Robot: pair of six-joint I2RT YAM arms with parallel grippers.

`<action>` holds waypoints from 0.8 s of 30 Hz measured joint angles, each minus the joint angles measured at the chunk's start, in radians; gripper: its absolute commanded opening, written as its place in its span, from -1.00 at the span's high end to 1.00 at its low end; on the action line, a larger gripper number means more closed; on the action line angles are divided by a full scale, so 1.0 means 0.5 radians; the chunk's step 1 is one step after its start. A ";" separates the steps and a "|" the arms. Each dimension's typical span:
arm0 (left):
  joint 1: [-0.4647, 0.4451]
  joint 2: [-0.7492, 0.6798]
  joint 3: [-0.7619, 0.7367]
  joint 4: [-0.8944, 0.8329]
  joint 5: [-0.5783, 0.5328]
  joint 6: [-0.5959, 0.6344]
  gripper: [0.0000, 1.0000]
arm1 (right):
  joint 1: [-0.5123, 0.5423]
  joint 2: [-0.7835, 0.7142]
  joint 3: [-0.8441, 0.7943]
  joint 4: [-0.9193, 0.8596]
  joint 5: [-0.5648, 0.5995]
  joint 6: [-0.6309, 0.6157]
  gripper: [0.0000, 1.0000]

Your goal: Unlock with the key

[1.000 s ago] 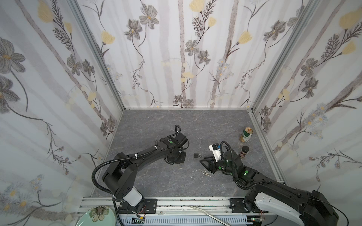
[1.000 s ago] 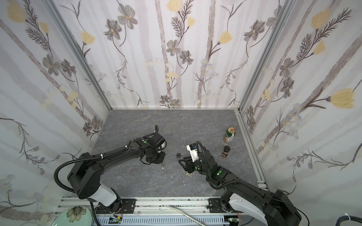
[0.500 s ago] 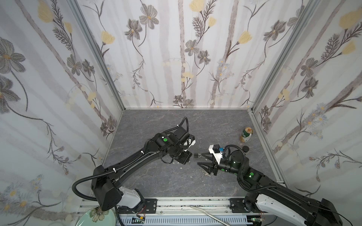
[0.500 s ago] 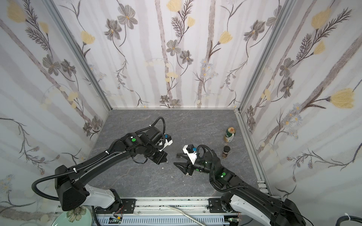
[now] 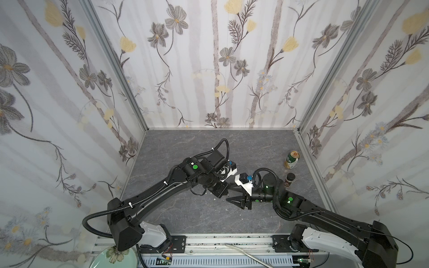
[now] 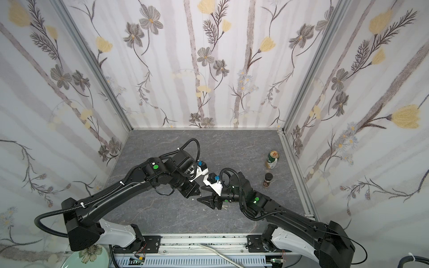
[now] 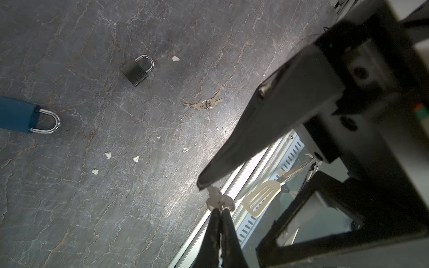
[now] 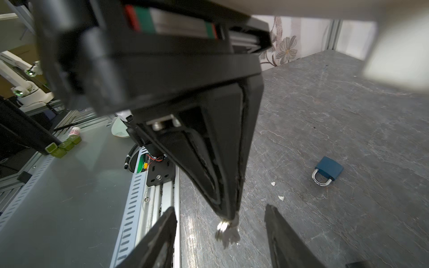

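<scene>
**Now the key (image 8: 228,230) sits between the right jaws**

It is held by the left gripper (image 7: 219,212), jaws clamped on it, blade sticking out past their tips in line with them. The right gripper (image 8: 220,210) holds nothing; its jaws stand parted, one either side of the key. A black lock (image 7: 137,72) and a blue lock (image 8: 328,170) lie on the table (image 7: 92,208), well apart from both

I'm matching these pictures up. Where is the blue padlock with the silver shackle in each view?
Both top views: not visible; probably under the arms.
Left wrist view: the blue padlock, cut off by the frame edge, near the small black padlock.
Right wrist view: lying flat on the grey table, beyond the silver key.
Shared landmark: that silver key, pinched in the left gripper, in both wrist views.
</scene>
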State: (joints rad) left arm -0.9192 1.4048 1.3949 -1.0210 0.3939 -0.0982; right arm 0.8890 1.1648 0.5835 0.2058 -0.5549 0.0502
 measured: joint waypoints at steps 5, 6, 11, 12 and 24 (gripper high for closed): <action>-0.005 -0.004 0.007 -0.002 0.005 0.012 1.00 | 0.019 0.092 0.085 -0.089 -0.053 -0.042 -0.06; -0.005 -0.004 0.007 -0.001 0.004 0.018 1.00 | 0.021 0.102 0.098 -0.105 -0.056 -0.047 -0.03; -0.005 -0.002 0.011 -0.005 -0.006 0.033 1.00 | 0.026 0.161 0.176 -0.215 -0.094 -0.082 0.17; -0.005 -0.002 0.013 -0.010 -0.008 0.034 1.00 | 0.026 0.168 0.186 -0.238 -0.094 -0.090 0.18; -0.005 0.018 0.014 -0.059 -0.001 0.036 1.00 | 0.027 0.202 0.266 -0.502 -0.040 -0.172 0.70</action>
State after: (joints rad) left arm -0.9218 1.4136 1.4021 -1.0504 0.3935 -0.0803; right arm 0.9028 1.2659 0.7162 -0.0452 -0.5747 -0.0360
